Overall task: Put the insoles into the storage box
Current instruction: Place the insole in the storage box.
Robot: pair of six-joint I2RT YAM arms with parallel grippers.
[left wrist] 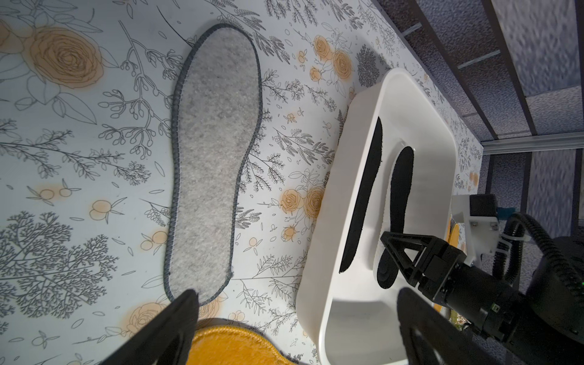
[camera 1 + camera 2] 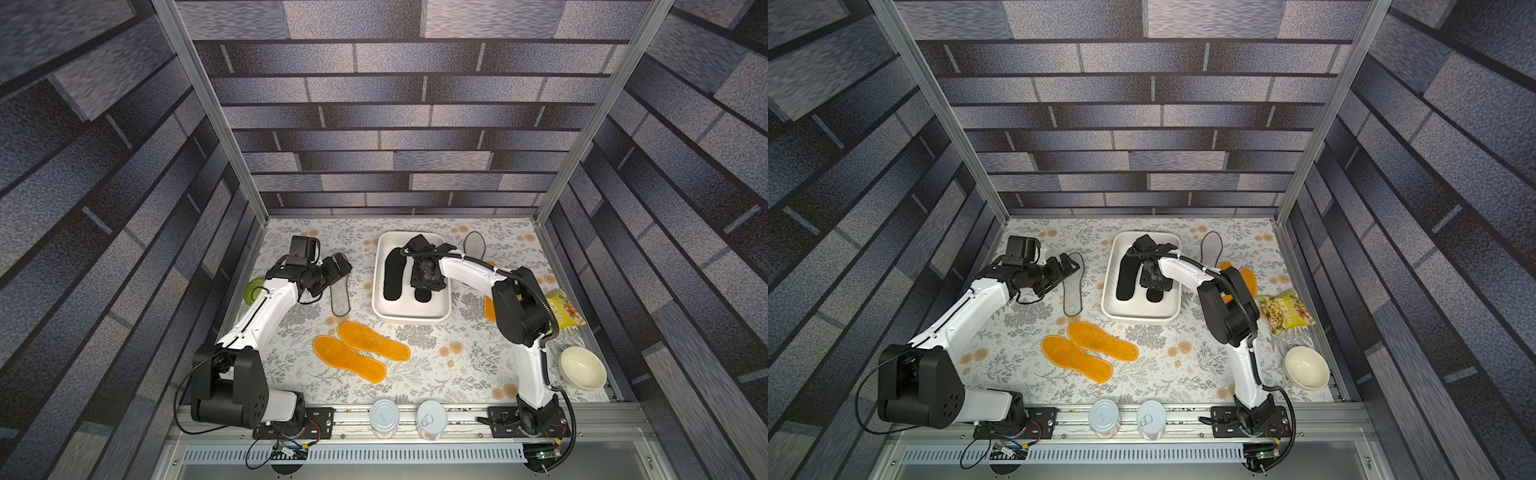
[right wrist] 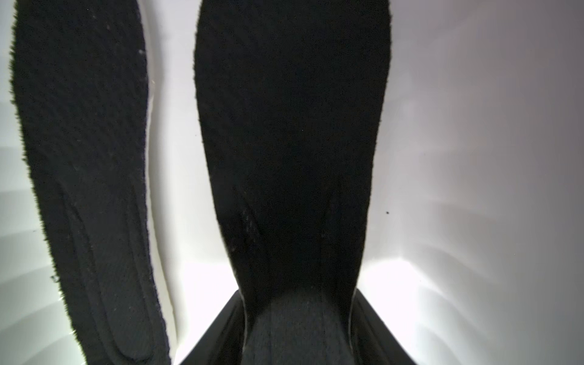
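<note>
The white storage box (image 2: 411,318) (image 2: 1142,318) (image 1: 319,284) holds two black insoles. One black insole (image 2: 395,274) (image 3: 85,158) lies free. My right gripper (image 2: 424,286) (image 3: 298,316) reaches into the box, part open around the end of the other black insole (image 3: 290,126) (image 1: 401,177). My left gripper (image 2: 343,266) (image 1: 297,328) hangs open and empty over one end of a grey felt insole (image 2: 340,295) (image 1: 215,158). A second grey insole (image 2: 475,245) lies right of the box. Two orange insoles (image 2: 347,365) (image 2: 374,340) lie in front; more orange (image 2: 1246,280) shows under the right arm.
A cream bowl (image 2: 582,368) and a snack bag (image 2: 565,309) sit at the right edge. A green object (image 2: 253,291) lies behind the left arm. Two tin cans (image 2: 384,417) (image 2: 432,417) stand on the front rail.
</note>
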